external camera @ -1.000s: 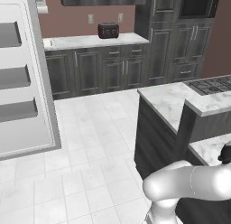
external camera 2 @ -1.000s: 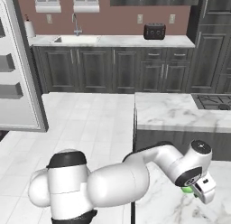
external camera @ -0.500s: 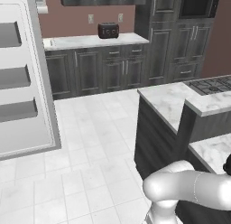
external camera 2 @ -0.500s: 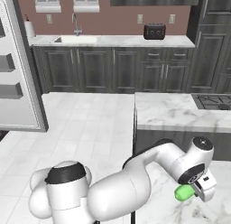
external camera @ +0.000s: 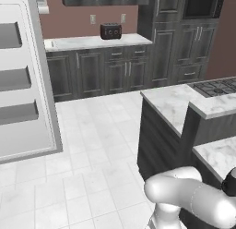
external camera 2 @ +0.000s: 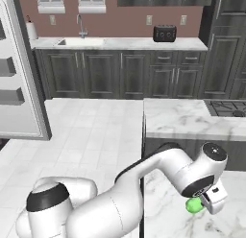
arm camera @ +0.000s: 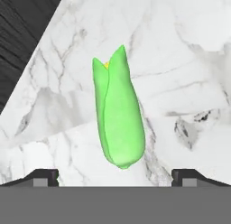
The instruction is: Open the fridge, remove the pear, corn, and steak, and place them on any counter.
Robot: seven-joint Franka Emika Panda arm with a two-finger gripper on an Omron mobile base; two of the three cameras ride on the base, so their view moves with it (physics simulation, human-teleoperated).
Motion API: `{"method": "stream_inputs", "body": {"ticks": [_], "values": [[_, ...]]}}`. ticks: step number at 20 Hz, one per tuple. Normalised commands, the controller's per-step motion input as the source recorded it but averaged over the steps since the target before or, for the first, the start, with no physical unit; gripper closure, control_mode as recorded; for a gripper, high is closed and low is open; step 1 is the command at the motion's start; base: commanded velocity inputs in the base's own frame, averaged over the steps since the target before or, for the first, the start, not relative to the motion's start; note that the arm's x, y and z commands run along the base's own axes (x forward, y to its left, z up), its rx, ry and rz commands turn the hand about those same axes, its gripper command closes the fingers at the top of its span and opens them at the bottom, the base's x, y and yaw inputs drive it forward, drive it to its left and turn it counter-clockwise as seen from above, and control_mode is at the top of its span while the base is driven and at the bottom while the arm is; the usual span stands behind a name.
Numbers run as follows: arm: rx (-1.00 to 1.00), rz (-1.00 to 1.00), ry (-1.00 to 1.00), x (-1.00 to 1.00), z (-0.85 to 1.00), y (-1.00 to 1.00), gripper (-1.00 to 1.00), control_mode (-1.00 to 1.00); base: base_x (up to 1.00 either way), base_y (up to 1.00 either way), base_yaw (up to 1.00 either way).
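Claw (arm camera: 115, 175) spreading wide since a second ago, releasing corn (arm camera: 118, 114). Corn lying on worktop (arm camera: 180, 60), between fingertips, long axis pointing straight away from claw.

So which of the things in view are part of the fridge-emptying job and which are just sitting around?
Part of the job:
- corn, lying on the counter
- open claw over it
- fridge, door open

Just around:
- toaster
- sink faucet
- cooktop

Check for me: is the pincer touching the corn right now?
Apart. In the hand view the pincer stands open, both tips well clear on either side of the corn lying on the counter.
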Motion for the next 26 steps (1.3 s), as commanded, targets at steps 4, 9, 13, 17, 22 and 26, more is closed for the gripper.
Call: {"method": "stream_inputs", "body": {"ticks": [4,9,13,17,22,26], "values": [[-0.13,0.06,-0.22,-0.95,1.0,0.61,-1.0,-1.0,0.0,0.0,0.0],[-0.1,0.26,-0.04,-0.16,1.0,1.0,-1.0,-1.0,0.0,0.0,0.0],[-0.08,0.34,-0.01,0.0,1.0,1.0,-1.0,-1.0,0.0,0.0,0.0],[-0.1,0.36,0.0,0.0,0.76,1.0,-1.0,-1.0,0.0,0.0,0.0],[-0.13,0.35,0.0,0.0,0.28,1.0,-1.0,-1.0,0.0,0.0,0.0],[-0.14,0.3,0.0,0.0,0.0,1.0,-1.0,-1.0,0.0,0.0,0.0]]}}
